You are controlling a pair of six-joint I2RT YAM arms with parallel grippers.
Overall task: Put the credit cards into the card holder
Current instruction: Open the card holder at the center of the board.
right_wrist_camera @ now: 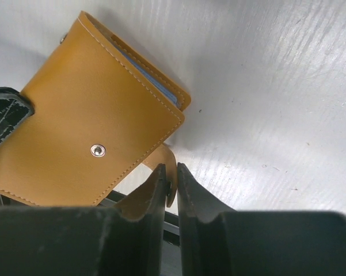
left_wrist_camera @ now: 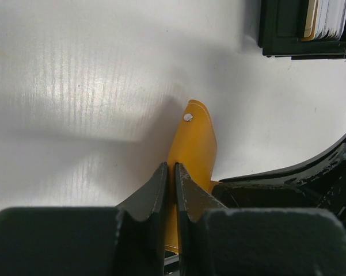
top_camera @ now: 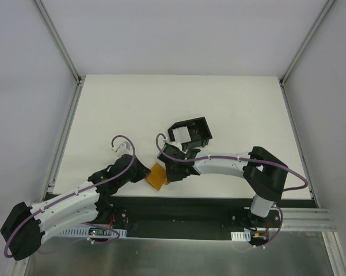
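Both jaws gripped the tan wallet (right_wrist_camera: 86, 115): left jaws shut on its edge, right jaws pinched its snap tab (right_wrist_camera: 161, 156). The card holder (top_camera: 204, 131) stood just beyond the right jaws, cards (left_wrist_camera: 328, 17) inside it.

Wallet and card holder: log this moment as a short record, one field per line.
wallet: tan, folded, between the two grippers
left gripper: shut on one edge of the wallet
right gripper: pinching the wallet's loose strap
blue card: edge showing inside the wallet
card holder: black, farther back on the table, apart from the wallet
stored cards: a few standing on edge in the card holder
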